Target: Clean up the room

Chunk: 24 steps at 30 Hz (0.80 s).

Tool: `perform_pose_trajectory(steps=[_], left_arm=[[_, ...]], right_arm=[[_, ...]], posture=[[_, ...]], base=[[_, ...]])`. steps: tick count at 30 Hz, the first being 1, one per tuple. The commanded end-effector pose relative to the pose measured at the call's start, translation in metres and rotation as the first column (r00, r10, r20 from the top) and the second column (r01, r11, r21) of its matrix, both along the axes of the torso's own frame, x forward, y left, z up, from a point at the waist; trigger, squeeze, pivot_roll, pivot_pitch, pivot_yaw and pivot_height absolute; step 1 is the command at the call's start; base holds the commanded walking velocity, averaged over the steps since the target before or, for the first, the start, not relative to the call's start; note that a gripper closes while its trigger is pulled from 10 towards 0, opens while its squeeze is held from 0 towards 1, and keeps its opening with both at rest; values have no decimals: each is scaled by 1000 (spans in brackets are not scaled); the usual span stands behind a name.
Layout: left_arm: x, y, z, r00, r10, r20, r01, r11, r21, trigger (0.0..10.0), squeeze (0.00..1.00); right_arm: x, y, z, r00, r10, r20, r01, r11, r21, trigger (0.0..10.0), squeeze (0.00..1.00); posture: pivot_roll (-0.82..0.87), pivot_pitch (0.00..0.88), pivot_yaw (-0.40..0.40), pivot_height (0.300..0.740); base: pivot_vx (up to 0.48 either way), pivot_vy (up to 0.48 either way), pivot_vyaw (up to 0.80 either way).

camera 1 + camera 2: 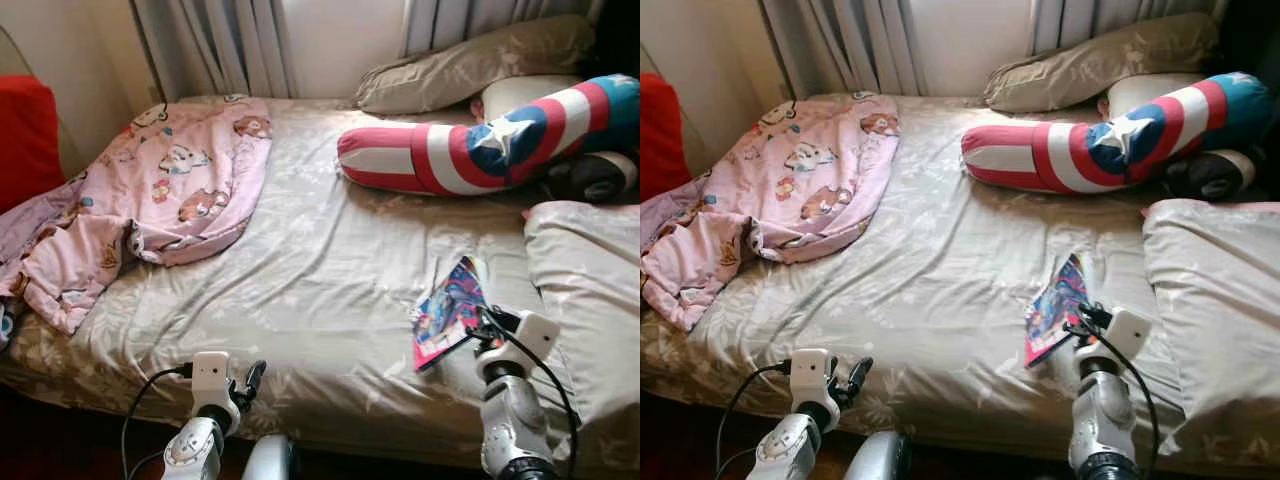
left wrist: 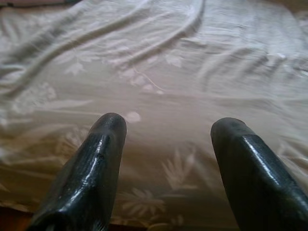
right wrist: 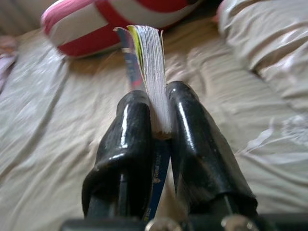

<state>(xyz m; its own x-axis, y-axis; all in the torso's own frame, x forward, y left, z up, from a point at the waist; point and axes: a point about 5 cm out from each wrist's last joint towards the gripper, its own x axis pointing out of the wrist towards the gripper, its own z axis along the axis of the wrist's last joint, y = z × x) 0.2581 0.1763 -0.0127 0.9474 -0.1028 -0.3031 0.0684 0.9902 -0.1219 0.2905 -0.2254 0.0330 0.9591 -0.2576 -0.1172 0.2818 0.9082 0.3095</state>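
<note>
Over the near right part of the bed (image 1: pixel 300 290), the right gripper (image 3: pixel 161 130) is clamped on a colourful book (image 1: pixel 447 312) by its edge — evidently to lift it clear for tidying. Left gripper (image 2: pixel 168 159) hovers idle at the mattress edge, fingers apart.
</note>
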Motion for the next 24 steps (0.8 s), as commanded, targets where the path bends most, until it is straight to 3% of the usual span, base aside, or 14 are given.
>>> perform_pose_trajectory(steps=[1, 9, 12, 18, 19, 24], left_arm=[[1, 3, 2, 1000, -5, 5, 5, 1000, 15, 10000, 0], [1, 3, 2, 1000, -12, 4, 12, 1000, 18, 10000, 0], [2, 3, 2, 1000, -14, 7, 14, 1000, 20, 10000, 0], [1, 4, 2, 1000, -12, 3, 12, 999, 30, 10000, 0], [1, 5, 2, 1000, -13, 3, 13, 999, 32, 10000, 0], [0, 7, 2, 1000, -15, 5, 15, 999, 40, 10000, 0]], right_arm=[[5, -6, 10, 998, -37, 49, 37, 999, -4, 10000, 0], [0, -15, 10, 998, -41, 55, 42, 999, -21, 10000, 0], [3, -13, 10, 998, 8, 60, -7, 1000, -11, 10000, 0], [7, -2, 9, 988, 139, 72, -143, 988, 60, 10000, 0], [9, 6, 10, 972, 212, 103, -222, 971, 93, 10000, 0], [9, 14, 8, 938, 302, 171, -336, 912, 236, 10000, 0]], posture=[[27, 32, 60, 636], [27, 39, 65, 636], [30, 42, 67, 636], [31, 45, 69, 636], [31, 45, 69, 636], [52, 48, 71, 636]], base=[[300, 0, 0], [316, 0, 0], [308, 0, 0], [0, 0, 0], [0, 0, 0], [0, 0, 0]])
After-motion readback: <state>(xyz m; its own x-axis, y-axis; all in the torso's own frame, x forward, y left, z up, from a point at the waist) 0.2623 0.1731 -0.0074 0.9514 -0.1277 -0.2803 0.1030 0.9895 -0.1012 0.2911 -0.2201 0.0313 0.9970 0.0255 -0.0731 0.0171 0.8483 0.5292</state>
